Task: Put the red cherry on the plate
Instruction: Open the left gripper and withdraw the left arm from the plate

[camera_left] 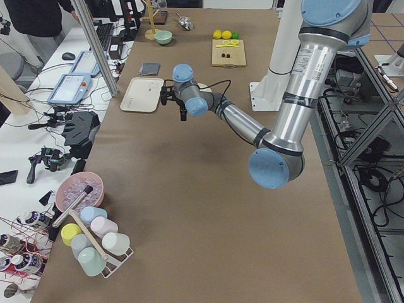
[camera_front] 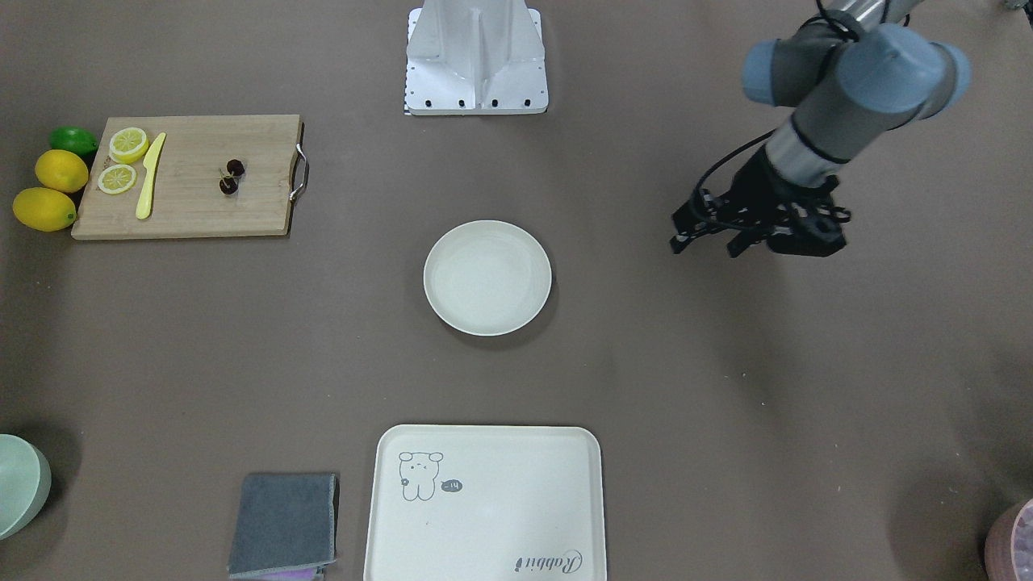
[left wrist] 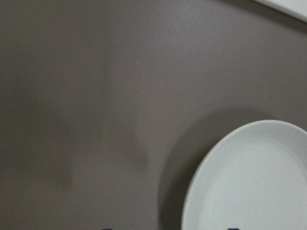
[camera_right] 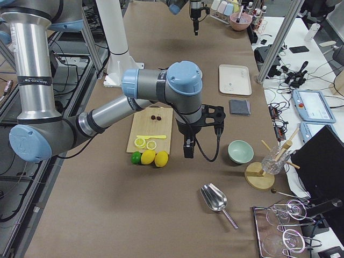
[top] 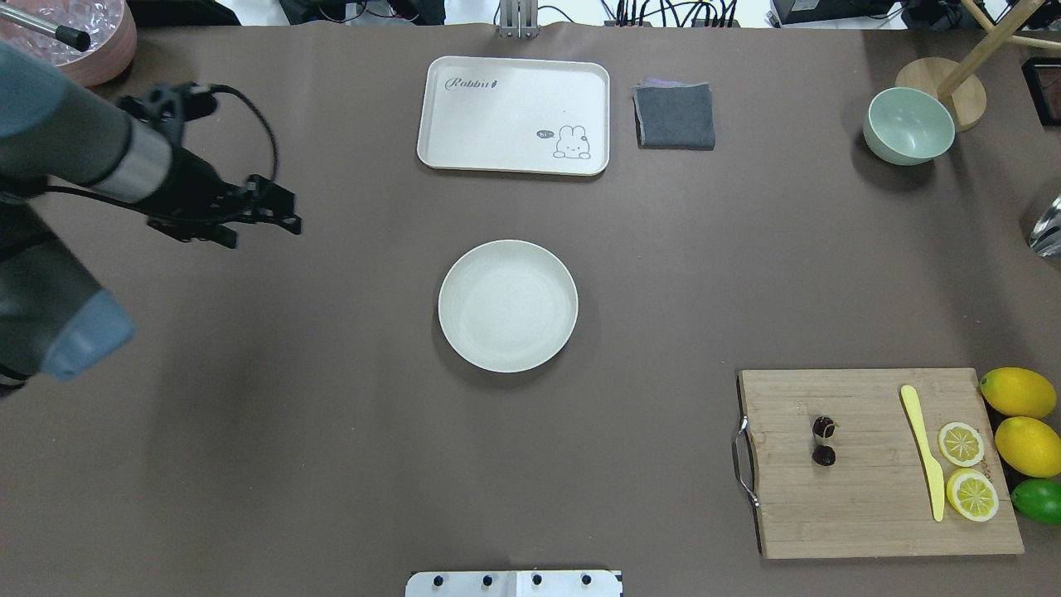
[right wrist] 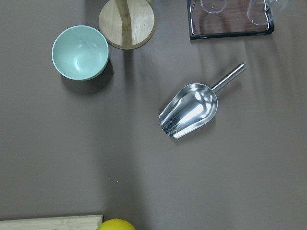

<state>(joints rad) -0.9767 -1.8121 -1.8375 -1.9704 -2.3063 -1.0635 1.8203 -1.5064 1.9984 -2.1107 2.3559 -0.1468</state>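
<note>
The red cherry (camera_front: 232, 176) (top: 824, 441), a pair of tiny dark fruits joined by stems, lies on a wooden cutting board (camera_front: 186, 206). The empty round cream plate (camera_front: 487, 277) (top: 507, 305) sits mid-table, and part of it shows in the left wrist view as the plate (left wrist: 254, 182). My left gripper (camera_front: 706, 244) (top: 264, 234) hovers open and empty well to the plate's side, far from the cherry. My right gripper (camera_right: 188, 150) hangs above the table beyond the lemons. It shows only in the exterior right view, and it is open.
On the board lie two lemon slices (top: 966, 468) and a yellow knife (top: 924, 460). Whole lemons (top: 1024, 419) and a lime (top: 1038, 500) sit beside it. A bear tray (top: 514, 91), grey cloth (top: 675, 116), green bowl (top: 908, 126) and metal scoop (right wrist: 189, 111) lie further off.
</note>
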